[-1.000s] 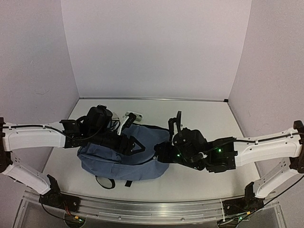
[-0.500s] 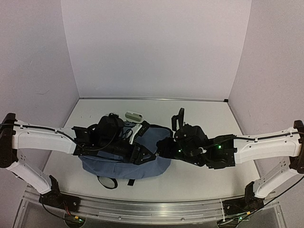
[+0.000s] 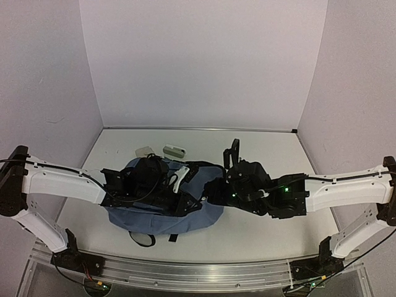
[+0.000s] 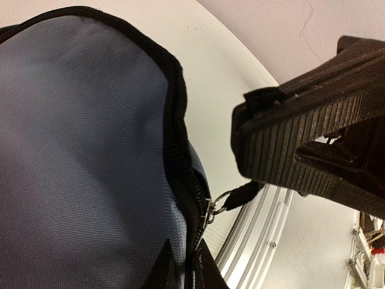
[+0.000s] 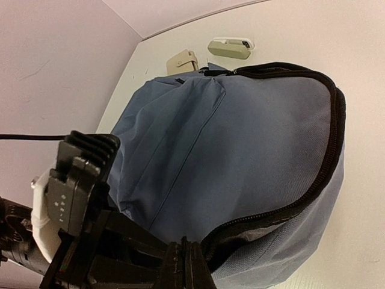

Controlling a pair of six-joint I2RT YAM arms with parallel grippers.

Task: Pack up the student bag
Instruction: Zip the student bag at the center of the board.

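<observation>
The student bag (image 3: pixel 154 213), dusty blue with a black zip, lies flat mid-table between both arms. My left gripper (image 3: pixel 187 203) rests on its right part. In the left wrist view its fingertips (image 4: pixel 184 244) pinch the bag's zip edge (image 4: pixel 180 120) just below the metal slider (image 4: pixel 209 211). The black zip pull (image 4: pixel 243 194) runs from the slider up under the right gripper's ribbed finger (image 4: pixel 301 138). My right gripper (image 5: pixel 184 244) is shut at the zip's open end, with the pull between its fingers. The main zip (image 5: pixel 325 156) gapes slightly.
A beige item (image 3: pixel 145 150) and a white-grey item (image 3: pixel 174 150) lie on the table behind the bag. A black strap loop (image 3: pixel 139 238) sticks out at the bag's near side. An aluminium rail (image 3: pixel 185 272) runs along the table's near edge.
My left gripper has moved right across the bag and closed on its zip edge. The beige item behind the bag is now uncovered. The right gripper has barely moved.
</observation>
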